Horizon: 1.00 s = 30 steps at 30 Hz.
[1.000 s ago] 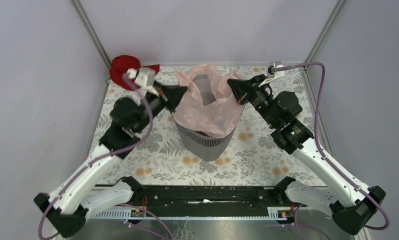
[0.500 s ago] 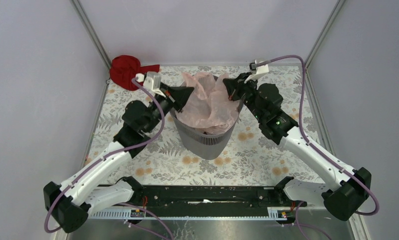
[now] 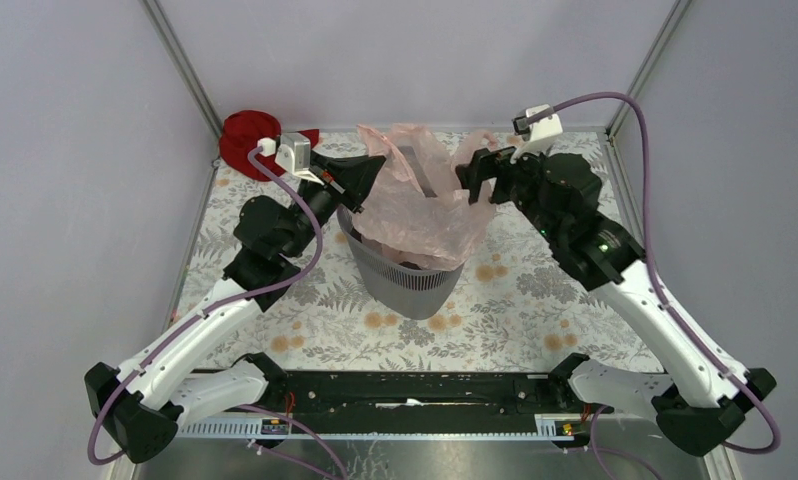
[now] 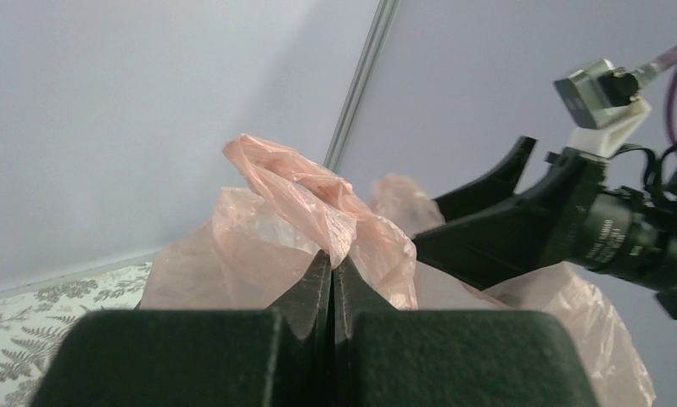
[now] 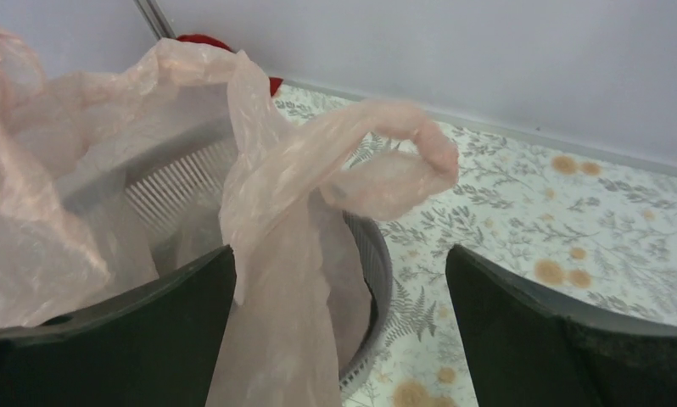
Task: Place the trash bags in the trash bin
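The pale pink trash bag [image 3: 415, 205] lies draped over the mouth of the dark grey mesh trash bin [image 3: 407, 278], part inside and part hanging down the front. My left gripper [image 3: 373, 168] is shut on the bag's left edge, which bunches above the pinched fingertips [image 4: 332, 264]. My right gripper [image 3: 478, 172] stands open at the bin's right rim. In the right wrist view a loose bag handle [image 5: 377, 161] loops in front of the right gripper [image 5: 339, 252], and film hangs between the wide jaws without being pinched. The bin's rim [image 5: 376, 254] shows below it.
A red cloth [image 3: 247, 135] lies in the far left corner of the floral tabletop [image 3: 535, 290]. Grey walls and metal posts enclose the table on three sides. Both arms reach in over the bin from either side.
My right gripper has opened and let go of the bag's right handle, drawing back a little. The left gripper has lifted its edge, so the bag stands higher and more spread.
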Available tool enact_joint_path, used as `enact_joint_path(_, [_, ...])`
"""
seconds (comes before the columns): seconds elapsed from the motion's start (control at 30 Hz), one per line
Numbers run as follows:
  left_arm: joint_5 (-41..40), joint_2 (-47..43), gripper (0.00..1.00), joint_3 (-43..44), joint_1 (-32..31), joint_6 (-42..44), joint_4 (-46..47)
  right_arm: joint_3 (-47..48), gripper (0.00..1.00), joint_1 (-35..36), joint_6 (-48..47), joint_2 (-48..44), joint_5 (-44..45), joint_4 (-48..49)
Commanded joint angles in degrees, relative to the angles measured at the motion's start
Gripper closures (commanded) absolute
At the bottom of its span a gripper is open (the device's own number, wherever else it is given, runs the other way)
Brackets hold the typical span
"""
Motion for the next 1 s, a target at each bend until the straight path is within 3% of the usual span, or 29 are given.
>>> enact_joint_path(0.0, [-1.4,-1.9,1.00,-0.9,0.2,0.2,1.3,8.3,0.00,0.1,-3.2,-5.4,-0.4,-16.1])
enact_joint_path(0.17, [-0.9,-2.4,1.00,-1.2,0.2,-1.0,1.7,10.5,0.00,0.1,-1.7,-8.4,-20.0,-21.9])
enact_joint_path(0.33, [-0.9,-2.3,1.00,-0.8,0.2,-1.7,1.6,5.7,0.06,0.1,3.7,-9.2,-37.2,-17.8])
enact_joint_path(0.4, [-0.7,-2.3,1.00,-0.6,0.2,-2.0,1.7,0.9,0.20,0.1,8.1,-8.8,-40.9,-11.3])
enact_joint_path(0.47, [-0.5,-2.2,1.00,-0.4,0.2,-2.5,1.9,-3.3,0.41,0.2,11.8,-7.3,-42.6,-5.0])
enact_joint_path(0.63, [0.9,-1.2,1.00,0.1,0.3,-5.0,1.8,-6.3,0.55,3.3,14.0,-2.4,-31.6,3.8])
enact_joint_path(0.73, [2.5,-0.4,1.00,0.8,0.3,-6.5,1.7,-4.0,0.67,10.8,11.5,3.4,-12.9,3.3])
enact_joint_path(0.83, [1.3,-0.7,1.00,0.6,0.3,-7.7,2.2,-4.4,0.63,18.6,8.5,9.4,7.5,7.0])
enact_joint_path(0.97, [1.8,-0.3,1.00,1.9,0.6,-6.8,0.0,-9.6,0.59,20.5,8.3,13.2,20.2,16.1])
